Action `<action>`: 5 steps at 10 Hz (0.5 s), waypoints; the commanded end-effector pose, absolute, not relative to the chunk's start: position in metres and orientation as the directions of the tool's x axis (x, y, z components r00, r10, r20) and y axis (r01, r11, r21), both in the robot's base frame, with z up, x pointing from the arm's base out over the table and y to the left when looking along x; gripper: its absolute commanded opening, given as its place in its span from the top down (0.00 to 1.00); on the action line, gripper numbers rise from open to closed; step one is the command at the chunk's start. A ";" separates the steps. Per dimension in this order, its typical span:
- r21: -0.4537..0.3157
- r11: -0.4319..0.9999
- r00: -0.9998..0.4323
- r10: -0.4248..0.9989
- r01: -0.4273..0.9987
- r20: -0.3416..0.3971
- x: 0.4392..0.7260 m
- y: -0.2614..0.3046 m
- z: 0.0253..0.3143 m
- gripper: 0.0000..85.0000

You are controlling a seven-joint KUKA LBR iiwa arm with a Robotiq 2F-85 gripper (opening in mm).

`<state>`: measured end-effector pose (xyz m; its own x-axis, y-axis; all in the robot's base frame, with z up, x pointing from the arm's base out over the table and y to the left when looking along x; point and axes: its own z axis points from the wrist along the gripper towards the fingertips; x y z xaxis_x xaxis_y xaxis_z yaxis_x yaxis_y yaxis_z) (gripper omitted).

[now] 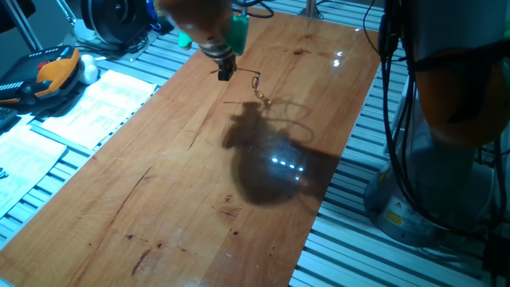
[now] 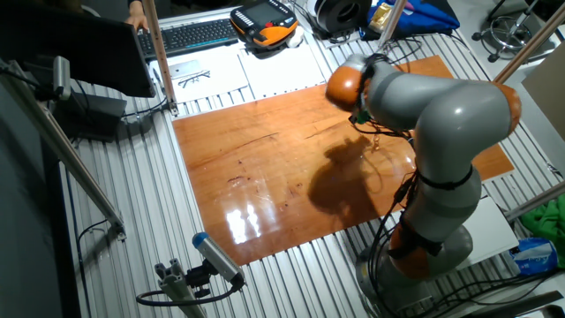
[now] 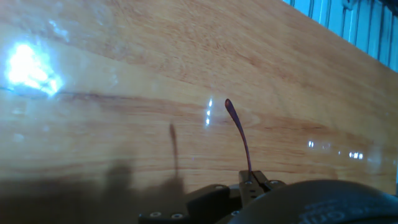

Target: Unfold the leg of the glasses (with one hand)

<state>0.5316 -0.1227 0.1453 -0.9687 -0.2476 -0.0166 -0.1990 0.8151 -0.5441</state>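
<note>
Since my hand (image 1: 225,72) pinches one leg (image 3: 239,134) of the glasses (image 1: 259,88) (frame dangling), I'd swing outward slowly.

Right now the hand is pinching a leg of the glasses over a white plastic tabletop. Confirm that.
Not quite. The hand does pinch a thin leg of the glasses, but the tabletop is glossy brown wood, not white plastic. Both fixed views show the wood grain, and the hand view shows the leg rising from the fingertips above it.
</note>
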 end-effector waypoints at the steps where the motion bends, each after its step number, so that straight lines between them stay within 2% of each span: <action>1: -0.530 0.826 -0.973 -0.232 -0.190 -0.014 0.532 -0.121 0.145 1.00; 5: -0.498 0.855 -0.986 -0.168 -0.144 -0.003 0.530 -0.097 0.140 1.00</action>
